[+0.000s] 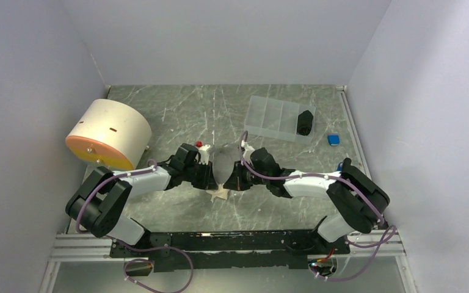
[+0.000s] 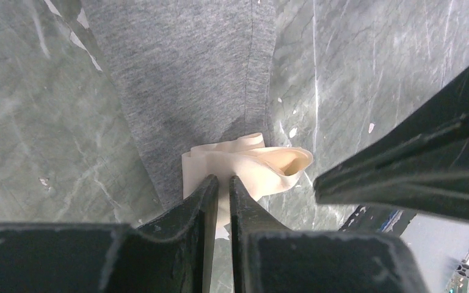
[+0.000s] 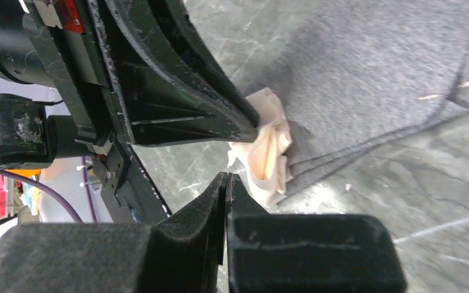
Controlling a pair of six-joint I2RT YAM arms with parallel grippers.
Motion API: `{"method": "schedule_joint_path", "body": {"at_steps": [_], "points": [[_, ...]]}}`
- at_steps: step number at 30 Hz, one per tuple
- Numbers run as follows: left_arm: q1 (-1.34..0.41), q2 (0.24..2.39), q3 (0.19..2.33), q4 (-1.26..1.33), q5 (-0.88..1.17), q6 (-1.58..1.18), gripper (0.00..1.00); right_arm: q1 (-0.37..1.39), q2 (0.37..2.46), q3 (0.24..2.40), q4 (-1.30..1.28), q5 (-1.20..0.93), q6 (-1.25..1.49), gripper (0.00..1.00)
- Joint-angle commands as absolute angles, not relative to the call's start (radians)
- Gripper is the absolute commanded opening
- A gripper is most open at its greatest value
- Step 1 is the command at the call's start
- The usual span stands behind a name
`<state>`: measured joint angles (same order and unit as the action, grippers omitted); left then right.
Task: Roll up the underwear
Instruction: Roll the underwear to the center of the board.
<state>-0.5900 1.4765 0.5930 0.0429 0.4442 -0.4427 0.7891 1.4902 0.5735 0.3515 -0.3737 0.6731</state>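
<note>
- From above, you can't properly see how either arm grips: the left arm (image 1: 140, 180) and right arm (image 1: 308, 183) meet over the underwear (image 1: 223, 162), and their black wrists cover both its sides. What shows is a narrow grey strip lying mid-tabletop (image 1: 177, 116) and running away from the arm bases. A cream waistband (image 1: 220, 194) is bunched at its near end.
- Also from above, a dark item sits in the end compartment of a clear box (image 1: 269, 115) at the far right. It is too small for you to tell what it is.
- At the left wrist, the left fingers (image 2: 203, 201) are clamped on the cream waistband, with only a sliver of cloth showing between them. Beyond the tips the band crumples into an open loop. Behind it the grey cloth lies flat with a seam running down it, its far end cut off by the frame. The right fingers (image 2: 403, 171) reach in from the right, tip just beside the band; you can't tell whether they touch it.
- At the right wrist, the right fingers are pressed together, tips just beside the crumpled band. Whether a fold is caught between them is hidden. The left fingers pinch the band's upper edge.
</note>
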Motion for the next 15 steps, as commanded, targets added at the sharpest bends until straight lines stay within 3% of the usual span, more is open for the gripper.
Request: {"method": "schedule_joint_path", "body": {"at_steps": [1,15], "points": [[-0.595,1.463,0.636,0.053,0.43,-0.412,0.18,0.82,1.525,0.64,0.414,-0.381,0.723,0.05],[-0.595,1.461,0.646,0.044,0.423,-0.405,0.18,0.831,1.575,0.605,0.333,-0.18,0.763,0.0]]}}
